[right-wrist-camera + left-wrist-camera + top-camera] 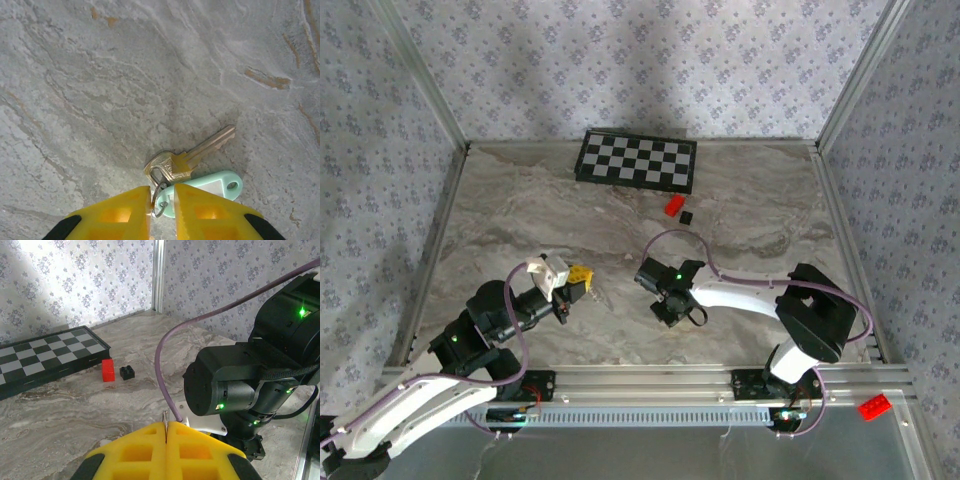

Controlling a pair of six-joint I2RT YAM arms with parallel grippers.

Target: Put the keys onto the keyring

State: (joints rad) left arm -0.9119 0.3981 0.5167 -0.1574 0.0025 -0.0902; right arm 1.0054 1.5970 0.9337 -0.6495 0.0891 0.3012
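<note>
A brass key [200, 150] lies flat on the marble table, joined by a small wire ring [159, 200] to a mint-green tag [215, 185]. My right gripper [162, 192] hovers just over them, open by a narrow gap. The small ring stands in that gap and leans on the left finger. In the top view the right gripper [665, 300] points down at mid-table and covers the key. My left gripper [166, 426] is shut on a thin silvery metal edge, which looks like the keyring [165, 416], poking out between its yellow fingertips. It is held above the table left of the right arm [582, 278].
A folded chessboard [636, 160] lies at the back of the table. A small red block [674, 206] and a black cube [687, 216] sit in front of it. The right arm's black wrist [250, 385] and purple cable [160, 370] hang close ahead of the left gripper.
</note>
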